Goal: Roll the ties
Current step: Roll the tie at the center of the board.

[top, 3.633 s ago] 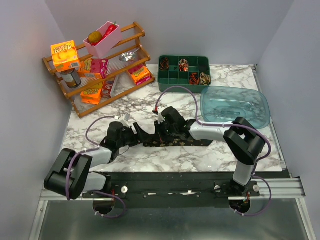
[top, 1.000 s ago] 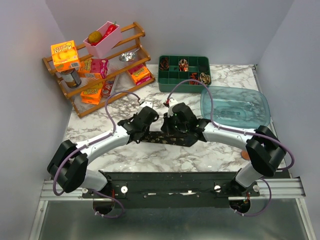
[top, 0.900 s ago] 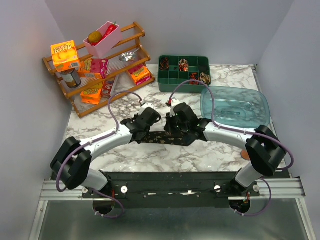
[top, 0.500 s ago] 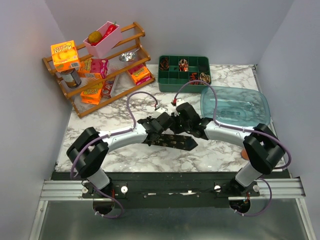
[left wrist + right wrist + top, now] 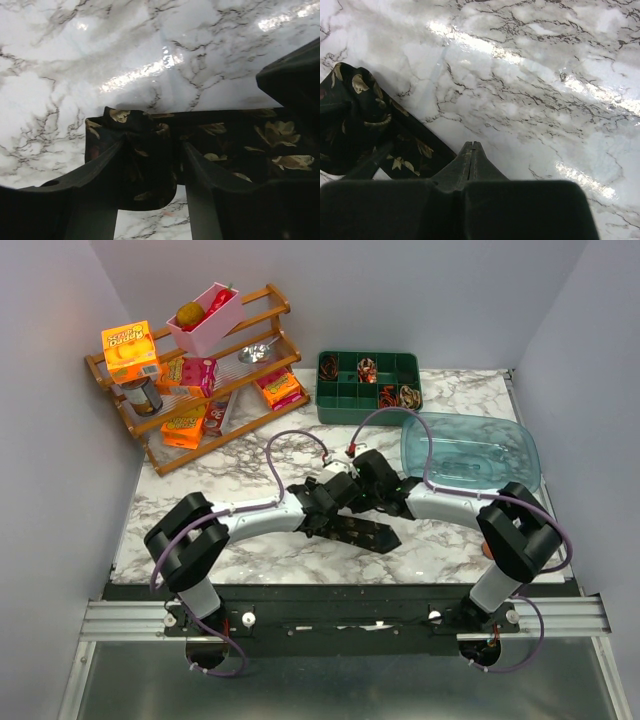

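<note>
The left arm (image 5: 255,514) had swung across to the middle. The tie (image 5: 365,533) had gone from a long flat strip to a short folded one. It lay on the marble table (image 5: 200,490), near the front and in the middle, right by both grippers.

Only the view from above showed the things around the edge. A wooden rack (image 5: 150,435) stood at the far left. It held an orange box (image 5: 130,350), a pink tub (image 5: 205,320), a can (image 5: 140,395) and some small boxes. The words on them were too small to read. At the back sat a green tray (image 5: 368,410) with little coils (image 5: 388,396) in some of its pockets. A clear blue tub (image 5: 470,452) sat to the right of it.

The left wrist view showed what the top view could not. The left gripper (image 5: 152,145) had its jaws partway closed, and a folded end of the tie was bunched between its fingers (image 5: 100,172), touching both. A bit of the fold hung down past them. Up close the tie was black with gold and tan leaves and flowers on it.

The right wrist view showed the right gripper (image 5: 471,146) with its jaws pressed tight together and nothing between them. Its tip was over bare marble, just beside the edge of the tie. The tie lay crumpled to the left in that view.
</note>
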You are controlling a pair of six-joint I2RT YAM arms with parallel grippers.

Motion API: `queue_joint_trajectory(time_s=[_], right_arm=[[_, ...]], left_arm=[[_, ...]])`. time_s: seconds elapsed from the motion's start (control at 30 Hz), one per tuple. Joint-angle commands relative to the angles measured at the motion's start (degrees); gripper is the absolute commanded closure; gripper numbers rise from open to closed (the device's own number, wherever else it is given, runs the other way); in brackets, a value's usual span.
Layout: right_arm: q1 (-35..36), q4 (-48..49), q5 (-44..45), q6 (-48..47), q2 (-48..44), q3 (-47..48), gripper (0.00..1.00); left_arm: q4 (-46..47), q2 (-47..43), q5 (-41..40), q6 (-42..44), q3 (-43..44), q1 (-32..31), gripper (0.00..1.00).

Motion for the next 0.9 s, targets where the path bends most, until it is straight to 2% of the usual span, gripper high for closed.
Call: queue_joint_trajectory(time_s=[0.0, 0.17, 0.33, 0.47, 0.63, 0.73, 0.87], right_arm=[[-0.2, 0.7, 1.2, 0.3, 0.0, -0.7, 0.99], [-0.2, 1.6, 0.9, -0.3, -1.9, -1.5, 0.99], [-0.2, 4.3, -1.7, -1.2, -5.9, -2.6, 0.99], [-0.2, 7.4, -7.8, -2.2, -9.6, -2.8, 0.99], [0.8, 8.9, -13.6, -2.6, -9.9, 0.8, 0.99], [1.9, 8.2, -15.1, -3.0, -7.4, 3.7, 0.99], [4.2, 7.7, -16.5, -3.3, -3.8, 6.1, 0.99]], left_arm=[[4.1, 0.0, 5.8, -2.6, -3.1, -1.4, 0.37], [5.2, -6.7, 1.9, -4.0, -4.9, -1.4, 0.34], [6.2, -14.6, -1.4, -4.5, -6.9, -1.3, 0.25], [6.1, -17.7, -0.4, -4.3, -7.5, 0.3, 0.20], [7.8, -22.5, 4.6, -4.5, -10.8, 4.1, 0.17], [9.4, -26.4, 8.7, -5.5, -14.1, 8.9, 0.15], [11.2, -30.9, 18.8, -7.0, -18.1, 17.2, 0.12]])
